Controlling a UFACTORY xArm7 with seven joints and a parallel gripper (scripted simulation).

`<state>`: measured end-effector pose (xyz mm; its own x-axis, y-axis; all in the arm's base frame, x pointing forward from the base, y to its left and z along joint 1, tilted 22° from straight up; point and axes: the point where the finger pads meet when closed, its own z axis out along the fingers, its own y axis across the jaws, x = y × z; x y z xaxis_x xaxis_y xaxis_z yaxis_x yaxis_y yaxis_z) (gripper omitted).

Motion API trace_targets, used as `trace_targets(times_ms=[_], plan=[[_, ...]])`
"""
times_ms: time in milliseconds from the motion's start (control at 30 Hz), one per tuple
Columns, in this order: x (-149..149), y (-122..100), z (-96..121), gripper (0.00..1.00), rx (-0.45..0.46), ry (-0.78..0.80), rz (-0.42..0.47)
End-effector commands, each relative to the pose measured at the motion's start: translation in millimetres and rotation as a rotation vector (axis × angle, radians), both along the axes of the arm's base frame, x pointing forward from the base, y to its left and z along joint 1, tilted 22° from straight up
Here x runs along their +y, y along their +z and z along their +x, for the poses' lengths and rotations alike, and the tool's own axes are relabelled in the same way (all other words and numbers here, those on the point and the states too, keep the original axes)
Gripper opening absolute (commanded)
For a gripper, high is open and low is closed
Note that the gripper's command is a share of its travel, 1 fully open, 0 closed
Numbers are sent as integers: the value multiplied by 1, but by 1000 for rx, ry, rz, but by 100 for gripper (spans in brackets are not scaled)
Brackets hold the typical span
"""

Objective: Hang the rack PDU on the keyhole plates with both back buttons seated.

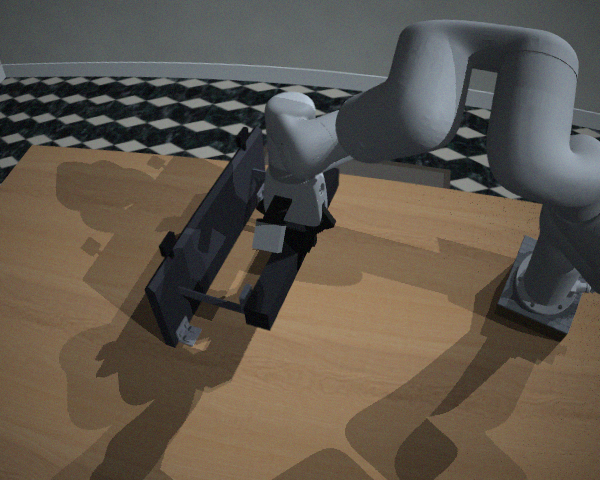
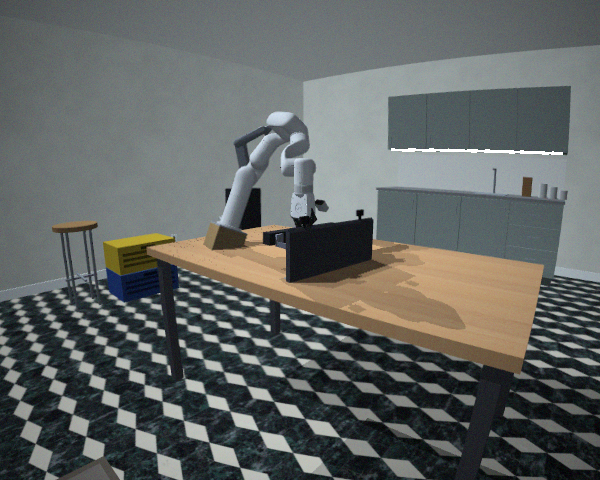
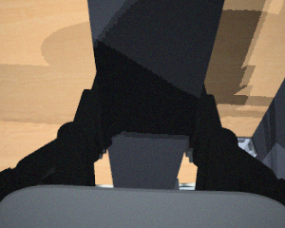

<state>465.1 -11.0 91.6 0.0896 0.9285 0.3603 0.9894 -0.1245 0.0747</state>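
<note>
We see the gripper (image 1: 285, 235) clamped partway shut on the long dark power strip (image 1: 277, 281), its two black fingers pressing the bar's long sides near the middle. In the wrist view the strip (image 3: 161, 32) runs straight away from the gripper over the wooden table (image 3: 28, 38), and we cannot tell from there whether it is lifted or resting on the wood.

From above, the strip lies parallel to a dark upright panel (image 1: 207, 242) that stands on the table (image 1: 393, 335) toward its far left part, with a gap between strip and panel. A thin grey rod (image 1: 207, 299) bridges that gap near the strip's near end. At the panel's near lower corner we make out a pale metal plate (image 1: 189, 330); the second plate we cannot pick out, the arm covering that stretch. Two small black knobs sit on the panel's top edge, one (image 1: 167, 243) toward its near end and one (image 1: 242, 136) at its far end.

The arm (image 1: 445, 103) arches over from its base block (image 1: 522, 315) near the table's right edge.

In the room view the panel (image 2: 326, 248) stands upright near the middle of the table's near long edge, with the gripper (image 2: 304, 221) just behind it. On the floor beyond the table stand a stool (image 2: 75, 227) and a yellow and blue crate (image 2: 135, 253).
</note>
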Motion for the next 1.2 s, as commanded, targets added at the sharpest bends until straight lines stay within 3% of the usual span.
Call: trace_targets(times_ms=[0,1167], plan=[[-2,2,4,0,-4,-2,0],[-2,2,8,0,-4,-2,0]])
